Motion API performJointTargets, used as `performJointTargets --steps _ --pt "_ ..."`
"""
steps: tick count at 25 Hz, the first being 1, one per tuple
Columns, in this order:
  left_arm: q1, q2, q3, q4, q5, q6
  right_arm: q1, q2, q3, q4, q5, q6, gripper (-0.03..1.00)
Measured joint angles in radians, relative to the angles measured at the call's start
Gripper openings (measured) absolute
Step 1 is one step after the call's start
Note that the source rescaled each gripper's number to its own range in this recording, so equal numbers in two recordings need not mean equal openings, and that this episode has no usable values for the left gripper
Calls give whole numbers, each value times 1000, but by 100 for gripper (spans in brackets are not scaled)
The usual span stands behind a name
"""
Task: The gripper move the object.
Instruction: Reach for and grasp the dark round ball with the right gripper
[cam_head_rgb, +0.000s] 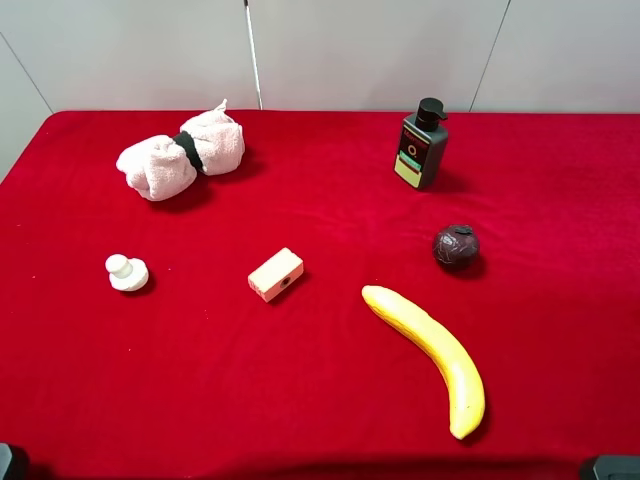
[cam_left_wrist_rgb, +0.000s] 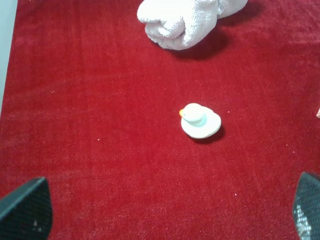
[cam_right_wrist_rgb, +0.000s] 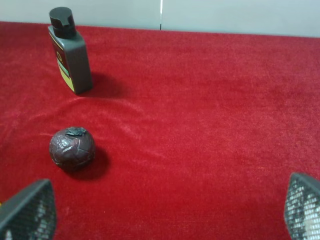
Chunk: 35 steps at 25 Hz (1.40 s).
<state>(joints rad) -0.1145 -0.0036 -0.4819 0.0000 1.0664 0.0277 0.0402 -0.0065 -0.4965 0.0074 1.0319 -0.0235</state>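
The object, a dark maroon round fruit (cam_head_rgb: 456, 246) with a wrinkled top, sits on the red cloth at the right of the middle. In the right wrist view the fruit (cam_right_wrist_rgb: 72, 146) lies ahead of my right gripper (cam_right_wrist_rgb: 165, 207) and off to one side, well apart from it. The right gripper's jaws stand wide open and empty. My left gripper (cam_left_wrist_rgb: 165, 210) is also wide open and empty, short of a white toy duck (cam_left_wrist_rgb: 200, 121). In the high view only black bits of the arms show at the bottom corners.
A yellow banana (cam_head_rgb: 430, 355) lies in front of the fruit. A dark pump bottle (cam_head_rgb: 421, 145) stands behind it, also in the right wrist view (cam_right_wrist_rgb: 70, 52). A small tan block (cam_head_rgb: 276, 274), the white toy duck and a rolled pink towel (cam_head_rgb: 182, 155) are on the left.
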Motion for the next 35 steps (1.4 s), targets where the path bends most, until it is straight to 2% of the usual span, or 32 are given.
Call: performJointTargets --steps 35 --pt "0 0 0 0 0 0 0 0 0 0 0 1 100"
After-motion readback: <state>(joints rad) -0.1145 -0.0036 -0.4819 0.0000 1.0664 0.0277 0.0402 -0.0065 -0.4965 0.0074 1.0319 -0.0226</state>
